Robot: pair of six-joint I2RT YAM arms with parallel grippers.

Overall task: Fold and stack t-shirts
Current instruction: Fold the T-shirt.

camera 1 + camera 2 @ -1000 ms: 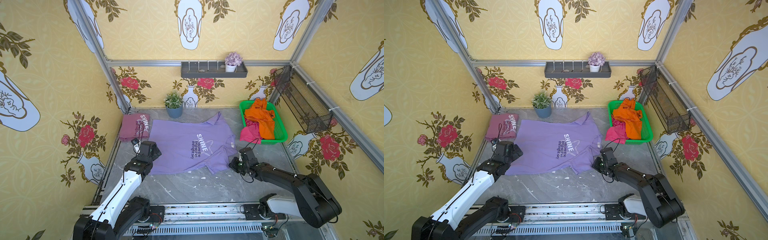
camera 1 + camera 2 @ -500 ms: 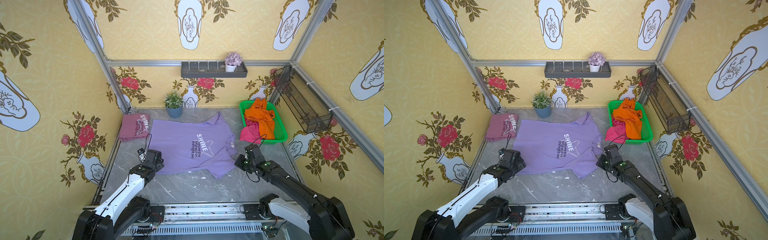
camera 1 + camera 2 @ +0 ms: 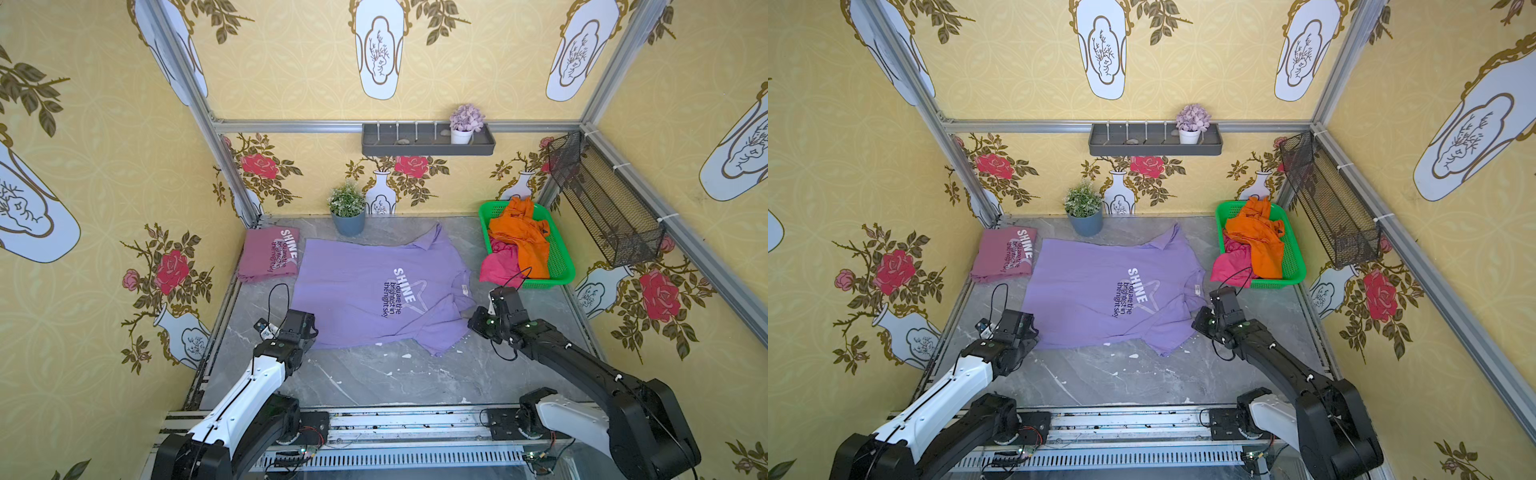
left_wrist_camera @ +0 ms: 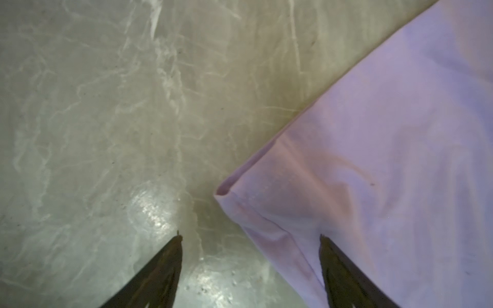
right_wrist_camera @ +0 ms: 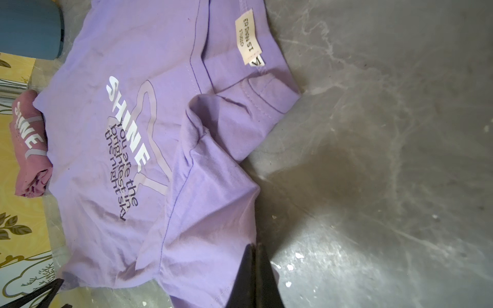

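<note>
Two arms: both reaching low over the grey marble-look tabletop, white one on the left, black one on the right.
lavender shirt: soft lavender-purple short-sleeved cotton t-shirt, lying spread print-up mid-table in both top views; white "SHINE" over small dark text showing; hem pointing left, collar pointing right; near sleeve lying rumpled, partly over the chest.
neck label: small cream woven tag, showing inside the collar.
left gripper: hovering at the near hem corner of the lavender shirt; dark fingers standing wide apart, one over bare table, the other over the cloth, corner lying between them; gripping nothing.
right gripper: sitting just beside the near sleeve and collar; fingers pressing fully together; tip lying at the sleeve edge, cannot tell if any cloth is being pinched.
mauve shirt: dusty mauve cotton t-shirt, folded to a rectangle, "SHINE" up, lying at the far left corner just beside the lavender hem.
basket: green plastic mesh tray, standing at the far right.
orange shirt: plain orange tee, lying heaped on top in the basket.
magenta shirt: plain magenta tee, spilling over the basket's rim toward the lavender collar.
pot plant: small green plant in a blue-grey pot, standing at the back wall just beyond the lavender shirt.
</note>
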